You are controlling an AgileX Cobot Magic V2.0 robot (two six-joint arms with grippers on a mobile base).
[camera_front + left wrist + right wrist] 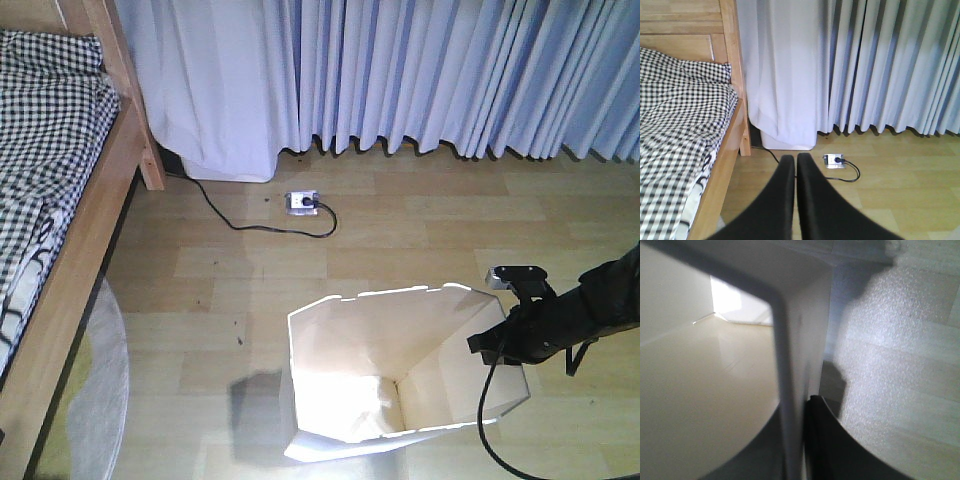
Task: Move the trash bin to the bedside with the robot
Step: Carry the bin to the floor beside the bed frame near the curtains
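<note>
trash bin [340, 365] stands on the floor [250, 260], well right of the bed [60, 270] along its left edge. right gripper [497, 338] is pinched on its thin right wall (a one-sided hold); dragged, i'd guess the bin tips or slips free. left gripper [796, 160] hangs empty, fingers [782, 192] pressed together.

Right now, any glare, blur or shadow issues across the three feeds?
Front view: bin inside blown out, its shadow falling on the floor toward the bed. Left wrist view: bed and curtain sharp, left tool a soft dark silhouette. Right wrist view: bin wall and right tool too close, blurred.
</note>
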